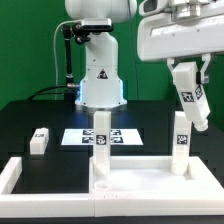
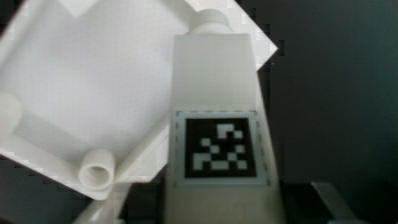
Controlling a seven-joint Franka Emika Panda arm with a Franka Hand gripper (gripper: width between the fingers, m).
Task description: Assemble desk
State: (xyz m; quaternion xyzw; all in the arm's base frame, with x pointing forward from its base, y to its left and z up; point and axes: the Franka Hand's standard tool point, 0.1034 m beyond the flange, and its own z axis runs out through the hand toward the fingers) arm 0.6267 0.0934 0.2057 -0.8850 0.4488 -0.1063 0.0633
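The white desk top [image 1: 150, 182] lies rim-up at the front of the exterior view. Two white legs stand upright in it, one at its left corner [image 1: 100, 140] and one toward the right [image 1: 181, 145]. My gripper [image 1: 190, 82] is shut on a third white leg [image 1: 195, 105] and holds it tilted in the air, just above and right of the right standing leg. In the wrist view the held leg [image 2: 217, 110] runs out from between my fingers [image 2: 329, 205], its tag facing the camera, over the desk top [image 2: 89, 90]. An empty round socket of the desk top shows beside it.
A fourth loose leg [image 1: 40, 140] lies on the black table at the exterior view's left. The marker board [image 1: 125, 137] lies flat behind the desk top. A low white border frame [image 1: 20, 180] runs along the front left. The robot base [image 1: 100, 80] stands at the back.
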